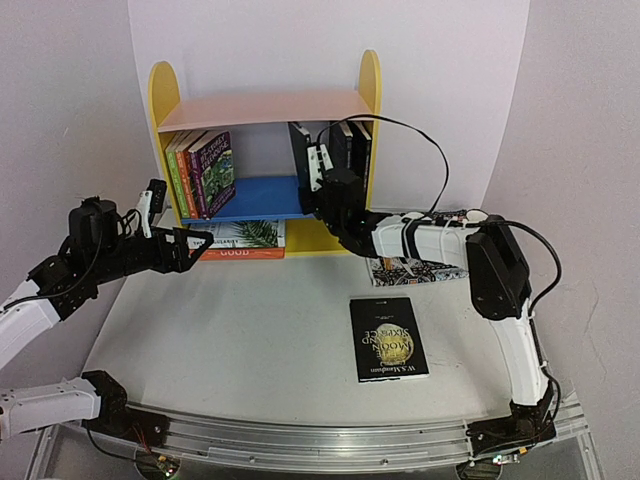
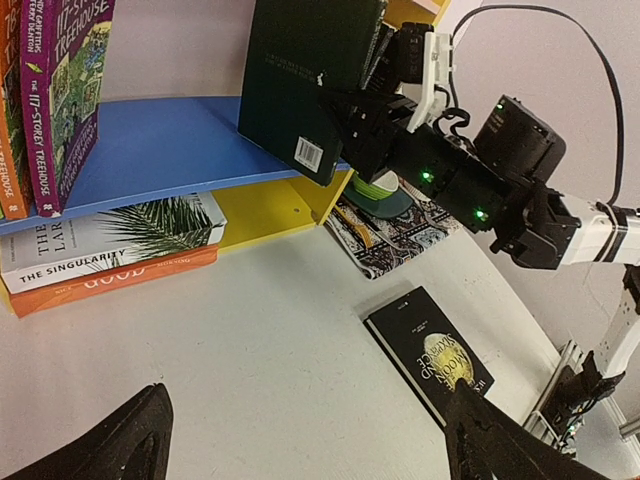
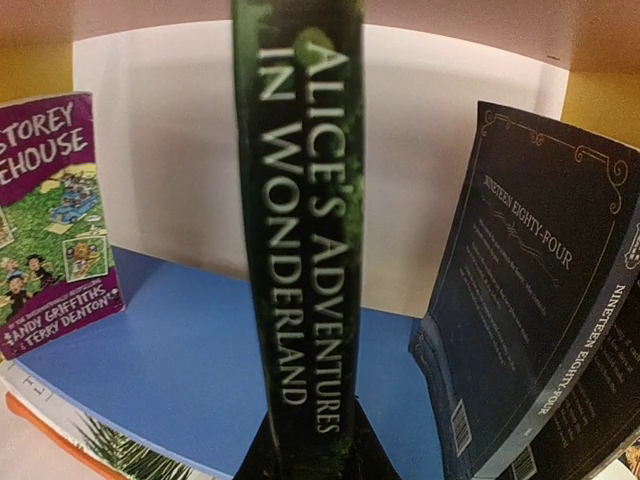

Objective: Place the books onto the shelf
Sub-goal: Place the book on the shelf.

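**Green book (image 3: 300, 230) upright in the right hand (image 1: 312, 185) at the shelf (image 1: 163, 110)**

Its long axis runs straight up and down. The narrow spine faces out toward the front of the shelf, and the pale title, "Alice's Adventures in Wonderland", reads from top to bottom. The right hand pinches it at the foot of the spine, over the blue board (image 1: 255, 197), in the gap between the two groups of books there. I cannot tell whether its bottom edge touches the board. Seen from the left wrist, its back cover is plain and dark with a white barcode near the lower corner.

To its left a purple book (image 1: 212, 172) stands upright beside an orange one and a green one. To its right, dark books (image 3: 520, 300) stand by the yellow side panel. Below the blue board, a white book with a palm leaf (image 1: 245, 235) lies flat on an orange book (image 1: 240, 254), both spines facing outward.

A black book with a gold moon (image 1: 388, 338) lies cover up on the tabletop (image 1: 250, 320), well apart from the shelf. Its long axis runs near to far, and the top of its title points toward the arms.

The left hand (image 1: 198, 242) hangs near the flat pair with its fingers spread wide, holding nothing.

The tabletop is pale grey. A patterned mat (image 1: 410, 270) lies by the shelf's right foot, the walls are white, and a metal rail (image 1: 330, 445) runs along the near edge.
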